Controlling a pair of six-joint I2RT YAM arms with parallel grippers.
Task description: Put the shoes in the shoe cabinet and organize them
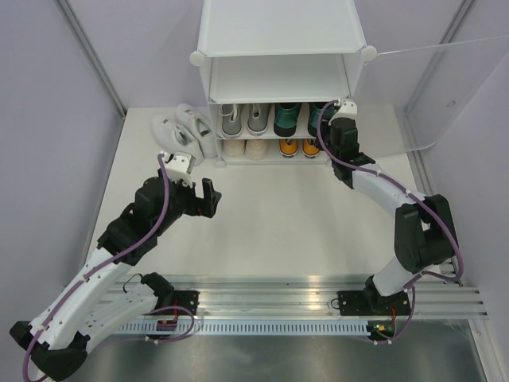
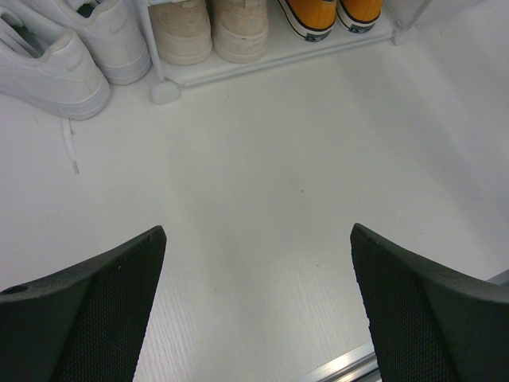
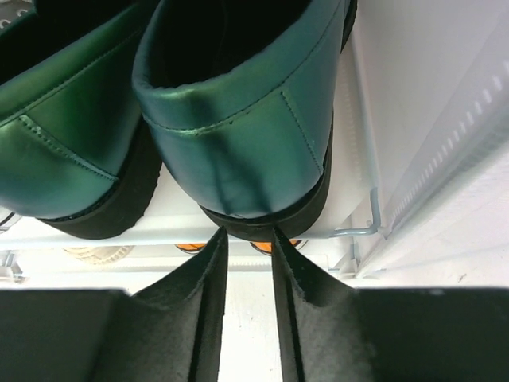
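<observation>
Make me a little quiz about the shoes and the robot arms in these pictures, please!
1. True or false: the white sneakers are inside the shoe cabinet.
2. Pick one: which shoes share the bottom shelf with the cream pair? A) grey lace-ups B) orange lace-ups C) green shoes
3. Short answer: which arm's end effector is at the heel of a green shoe?

Key
1. False. They sit on the table, left of the cabinet.
2. B
3. The right end effector, with its jaws only slightly apart.
</observation>
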